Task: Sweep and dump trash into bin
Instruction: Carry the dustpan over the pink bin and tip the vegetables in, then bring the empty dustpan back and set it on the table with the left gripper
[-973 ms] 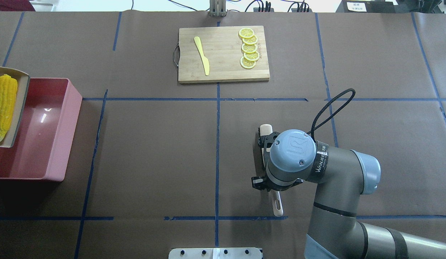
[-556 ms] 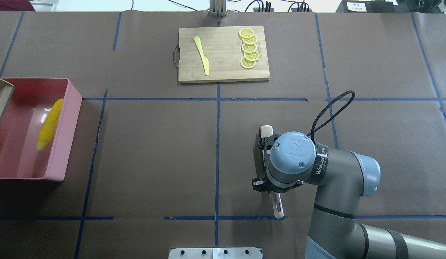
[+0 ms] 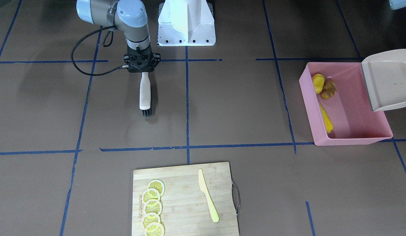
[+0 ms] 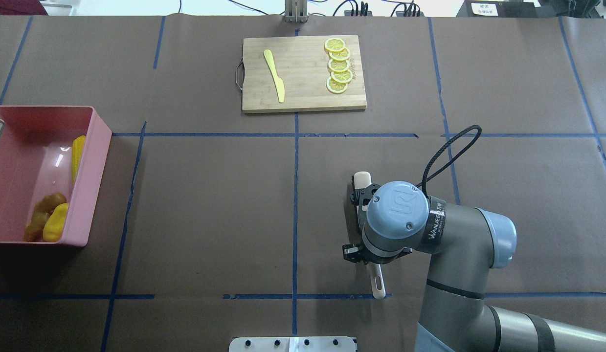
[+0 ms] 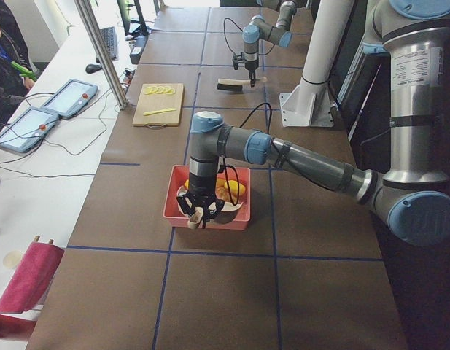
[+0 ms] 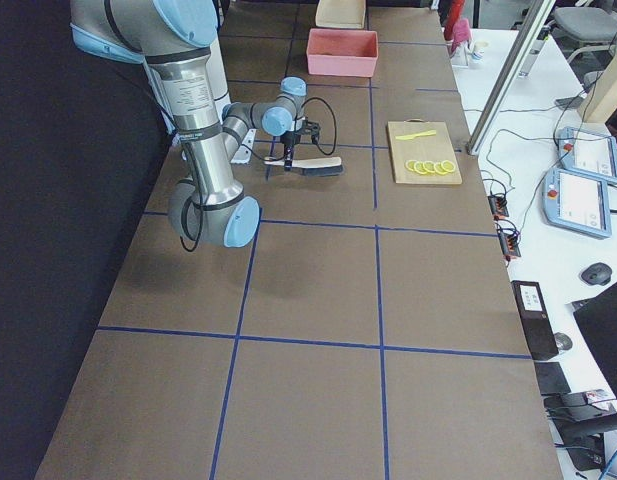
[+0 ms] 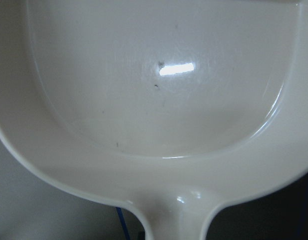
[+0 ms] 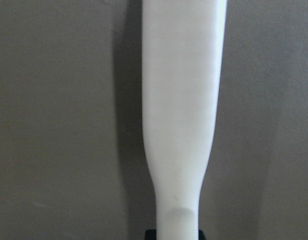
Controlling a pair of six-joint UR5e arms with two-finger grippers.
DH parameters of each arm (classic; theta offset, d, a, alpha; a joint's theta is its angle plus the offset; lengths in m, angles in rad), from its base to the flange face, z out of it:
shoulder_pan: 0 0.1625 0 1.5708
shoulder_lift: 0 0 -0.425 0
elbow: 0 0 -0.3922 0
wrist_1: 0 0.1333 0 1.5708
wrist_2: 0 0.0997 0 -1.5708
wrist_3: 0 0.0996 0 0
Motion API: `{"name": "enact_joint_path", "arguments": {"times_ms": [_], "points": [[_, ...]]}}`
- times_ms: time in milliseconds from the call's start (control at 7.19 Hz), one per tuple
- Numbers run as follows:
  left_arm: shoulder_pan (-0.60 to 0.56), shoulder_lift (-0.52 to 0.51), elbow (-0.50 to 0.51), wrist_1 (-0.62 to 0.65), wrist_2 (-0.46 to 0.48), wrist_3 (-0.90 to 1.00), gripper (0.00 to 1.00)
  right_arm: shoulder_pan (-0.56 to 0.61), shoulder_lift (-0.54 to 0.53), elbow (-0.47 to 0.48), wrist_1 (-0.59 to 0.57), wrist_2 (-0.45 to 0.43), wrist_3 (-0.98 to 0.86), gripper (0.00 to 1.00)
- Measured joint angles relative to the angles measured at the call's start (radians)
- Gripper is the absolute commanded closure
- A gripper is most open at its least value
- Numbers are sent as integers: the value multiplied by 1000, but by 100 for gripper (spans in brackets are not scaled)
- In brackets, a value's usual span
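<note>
The pink bin (image 4: 95, 161) (image 3: 350, 141) stands at the table's left end. All the trash lies inside it: the corn cob (image 4: 78, 152) (image 3: 326, 121) along one wall, the yellow lump (image 4: 55, 229) (image 3: 318, 83) and the ginger root (image 4: 42, 215) (image 3: 329, 91) together in a corner. A beige dustpan (image 3: 388, 78) (image 7: 158, 90) hangs tilted and empty over the bin's outer edge. My left gripper (image 5: 198, 213) is closed on the dustpan's handle. My right gripper (image 3: 142, 68) is shut on a white brush (image 3: 145, 93) (image 4: 362, 178) low over the table.
A wooden cutting board (image 4: 303, 100) with several lemon slices (image 4: 338, 66) and a pale yellow knife (image 4: 275, 76) lies at the far middle. The robot's white base (image 3: 186, 23) stands at the near edge. A person (image 5: 6, 44) sits beyond the far edge.
The corn cob slid off the dustpan into the bin, followed by the lump and the ginger root. The dustpan drew back to the left. My right arm barely shifted.
</note>
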State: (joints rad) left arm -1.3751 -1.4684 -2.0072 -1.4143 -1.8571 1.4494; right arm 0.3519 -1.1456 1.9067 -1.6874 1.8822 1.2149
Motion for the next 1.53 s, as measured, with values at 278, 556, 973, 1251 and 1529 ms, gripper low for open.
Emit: {"name": "enact_joint_path", "arguments": {"times_ms": [278,556,973,1251,1529], "points": [[-1,-2,0,0,6,2,98,-1,1,0,0,0,0,100],[-1,-9,-1,3,-16,3,98,-1,2,0,0,0,0,100],[-12,-25,-4,3,-219,-21,98,-1,4,1,1,-1,3,100],[-15,-39,-60,4,-319,-155,98,-1,5,1,2,-1,6,100],[-7,-72,-106,-1,-374,-329,98,-1,6,1,2,0,7,100]]}}
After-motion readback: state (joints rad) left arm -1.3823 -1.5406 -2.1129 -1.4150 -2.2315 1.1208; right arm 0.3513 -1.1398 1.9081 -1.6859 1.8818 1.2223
